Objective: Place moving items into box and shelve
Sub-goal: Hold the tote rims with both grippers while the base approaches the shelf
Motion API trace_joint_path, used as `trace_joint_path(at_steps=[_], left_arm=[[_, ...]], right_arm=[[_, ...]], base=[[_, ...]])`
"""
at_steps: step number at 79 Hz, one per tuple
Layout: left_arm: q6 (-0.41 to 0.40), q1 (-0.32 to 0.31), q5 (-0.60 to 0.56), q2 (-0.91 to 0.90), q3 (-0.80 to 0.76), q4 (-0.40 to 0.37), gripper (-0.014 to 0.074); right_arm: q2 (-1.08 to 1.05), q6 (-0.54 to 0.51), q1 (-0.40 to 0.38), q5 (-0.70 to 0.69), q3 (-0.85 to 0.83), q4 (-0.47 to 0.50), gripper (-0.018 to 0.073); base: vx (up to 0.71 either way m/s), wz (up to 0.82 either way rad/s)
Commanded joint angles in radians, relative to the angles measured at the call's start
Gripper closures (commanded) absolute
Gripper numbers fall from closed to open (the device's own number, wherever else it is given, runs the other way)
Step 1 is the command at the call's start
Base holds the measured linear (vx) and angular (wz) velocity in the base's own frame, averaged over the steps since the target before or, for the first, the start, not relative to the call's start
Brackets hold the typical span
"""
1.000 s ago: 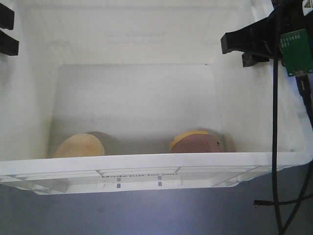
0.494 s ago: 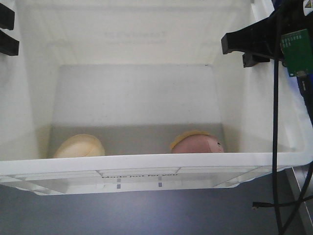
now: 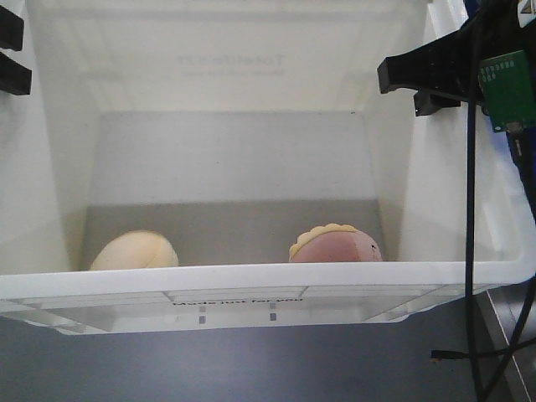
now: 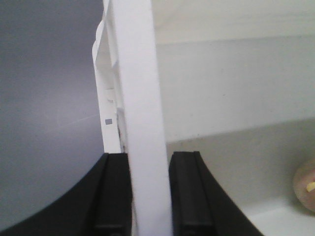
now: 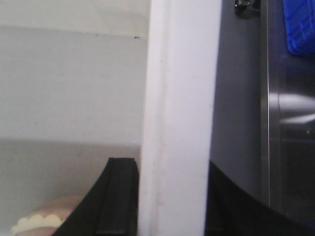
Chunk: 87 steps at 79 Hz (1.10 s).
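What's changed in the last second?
The pinkish-brown ball is lit differently, and its yellow scalloped rim still sits upper left with more pink showing. A metal edge has slid into view under the near right corner of the box, so the rig seems to be travelling. Unchanged: the cream lump, and the left gripper and right gripper, clamped on the box's side walls.

One box; one cream lump; one pink scalloped ball; one blue bin.
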Motion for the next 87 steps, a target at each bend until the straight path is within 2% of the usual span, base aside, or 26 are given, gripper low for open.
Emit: trace_joint_path(at_steps=[1,87], left_arm=[[0.002,-0.008,-0.067,-0.035,-0.044,-0.021,0.0603],[0.002,-0.008,-0.067,-0.036,-0.044,-0.021,0.0603]], right_arm=[[-0.037,-0.014,-0.003,-0.066,-0.043,-0.076,0.0566],[-0.037,-0.014,-0.003,-0.067,-0.043,-0.077,0.0566]], base=[[0.46,-0.03],[0.49,-0.01]])
